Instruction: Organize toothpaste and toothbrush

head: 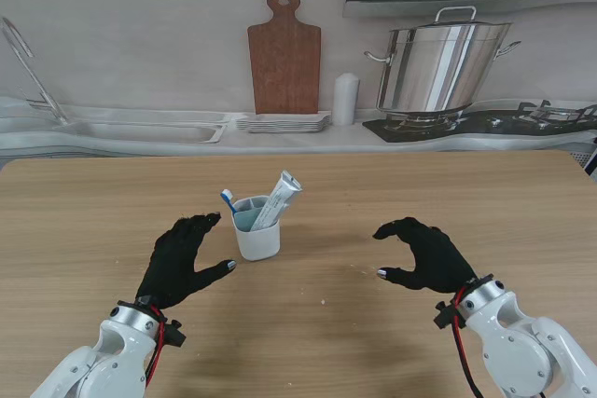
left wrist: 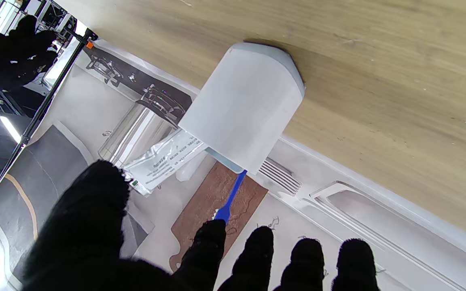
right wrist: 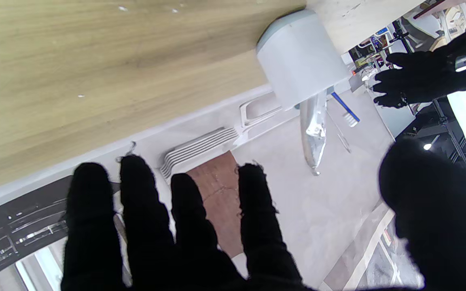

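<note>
With brush (head: 227, 198) and paste (head: 279, 199) standing in the cup (head: 256, 235), the job looks done; the left hand is wide open, the right only partly open, and both hold nothing, so only retreat remains.

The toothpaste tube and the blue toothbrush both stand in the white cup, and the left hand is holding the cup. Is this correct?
Not quite. The toothpaste tube and blue toothbrush do stand in the white cup, but the left hand is open beside the cup, not holding it, as the stand view shows.
</note>
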Available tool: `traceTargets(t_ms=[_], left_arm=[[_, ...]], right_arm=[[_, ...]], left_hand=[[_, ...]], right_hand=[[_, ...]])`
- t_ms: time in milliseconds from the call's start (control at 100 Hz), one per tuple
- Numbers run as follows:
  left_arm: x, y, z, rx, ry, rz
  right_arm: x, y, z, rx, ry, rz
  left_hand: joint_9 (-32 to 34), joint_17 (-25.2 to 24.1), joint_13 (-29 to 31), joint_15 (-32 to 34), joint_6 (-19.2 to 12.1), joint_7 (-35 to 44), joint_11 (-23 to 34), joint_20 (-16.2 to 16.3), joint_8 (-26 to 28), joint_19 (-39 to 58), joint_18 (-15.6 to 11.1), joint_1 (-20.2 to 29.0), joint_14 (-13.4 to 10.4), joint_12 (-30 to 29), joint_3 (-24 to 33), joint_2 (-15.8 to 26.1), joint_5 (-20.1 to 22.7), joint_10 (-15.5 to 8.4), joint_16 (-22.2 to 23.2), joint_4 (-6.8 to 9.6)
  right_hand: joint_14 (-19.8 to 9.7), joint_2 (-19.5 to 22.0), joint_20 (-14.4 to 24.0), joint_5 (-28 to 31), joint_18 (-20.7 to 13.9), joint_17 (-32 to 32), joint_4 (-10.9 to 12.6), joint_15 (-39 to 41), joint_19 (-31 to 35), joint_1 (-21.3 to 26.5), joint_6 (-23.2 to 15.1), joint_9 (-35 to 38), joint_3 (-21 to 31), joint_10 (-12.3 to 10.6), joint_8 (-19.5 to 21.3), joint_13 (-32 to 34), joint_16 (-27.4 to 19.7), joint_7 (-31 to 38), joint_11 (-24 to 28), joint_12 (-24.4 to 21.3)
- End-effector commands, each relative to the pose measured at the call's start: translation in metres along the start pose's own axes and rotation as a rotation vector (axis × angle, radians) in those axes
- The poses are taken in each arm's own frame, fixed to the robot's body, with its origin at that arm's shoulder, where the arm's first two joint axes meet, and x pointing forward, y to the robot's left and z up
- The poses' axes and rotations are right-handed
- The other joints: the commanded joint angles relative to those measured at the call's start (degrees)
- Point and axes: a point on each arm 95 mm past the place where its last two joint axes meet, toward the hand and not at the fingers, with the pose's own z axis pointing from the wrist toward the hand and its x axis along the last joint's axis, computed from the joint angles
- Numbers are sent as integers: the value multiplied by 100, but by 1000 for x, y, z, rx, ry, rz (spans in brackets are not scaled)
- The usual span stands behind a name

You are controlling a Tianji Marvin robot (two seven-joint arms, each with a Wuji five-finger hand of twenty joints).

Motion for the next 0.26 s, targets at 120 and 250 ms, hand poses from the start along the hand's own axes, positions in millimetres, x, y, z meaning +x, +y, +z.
traceTargets(t_ms=[120,250], left_arm=[[4,-2,0,-4,14,-2],[4,-1,2,-12,14,-8]], right_arm=[[0,-6,0,23,-15,17],[0,-8,3,32,-26,27]], left_hand=[[70,-97,96,60,17,31,135,-74,-66,120,6,78,-29,2,-8,53,138,-8,-33,-2],[86,-107,118,56,5,56,139,-88,-51,173,27,90,-13,6,1,46,169,-6,-28,-5]], right_hand=[[26,47,-12,181,45,22,137,39,8,-25,15,107,44,32,-3,49,-95,-47,-90,-65],[26,56,-5,175,40,18,139,53,23,-17,-1,110,39,47,12,47,-87,-29,-94,-61]])
